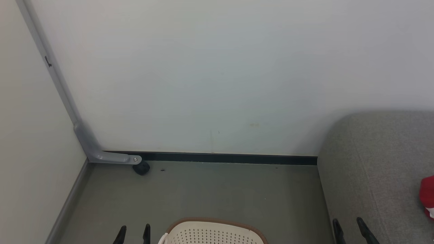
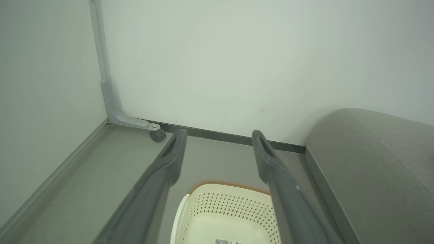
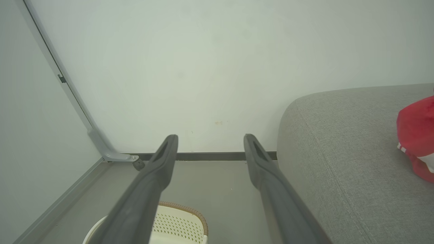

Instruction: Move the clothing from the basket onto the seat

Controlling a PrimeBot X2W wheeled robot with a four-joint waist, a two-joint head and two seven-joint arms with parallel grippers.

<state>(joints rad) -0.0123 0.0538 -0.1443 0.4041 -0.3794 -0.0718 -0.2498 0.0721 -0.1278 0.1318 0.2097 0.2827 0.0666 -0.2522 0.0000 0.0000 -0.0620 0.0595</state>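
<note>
**A:** Two grippers noted, both low in the head view. The left gripper point(image 1: 134, 234) sat just left of the basket point(image 1: 217, 221), its fingers spread wide with nothing between them.

**B:** And the other one?

**A:** The right gripper point(image 1: 348, 227) stood at the near left edge of the seat point(image 1: 373, 162). Its jaws were equally wide and held nothing. In its wrist view floor, wall and part of the basket showed between the fingers.

**B:** Where was the clothing?

**A:** The clothing point(image 1: 427, 194) lay on the seat at the far right, cut off by the frame edge. It was red fabric with a white strip at its lower side, well apart from both grippers. How much more of it lay out of frame, I couldn't tell.

**B:** And the basket?

**A:** It was on the floor, left of the seat and between the two grippers. It had a brown rim and cream perforated sides. The left wrist view looked down into it and showed a pale inner bottom with a small printed label point(image 2: 226, 241) near the frame edge.

**B:** Surroundings?

**A:** A grey bracket point(image 1: 101, 156) ran down the corner, with a dark caster point(image 1: 141, 168) at its foot, against the dark skirting point(image 1: 230, 158).
</note>
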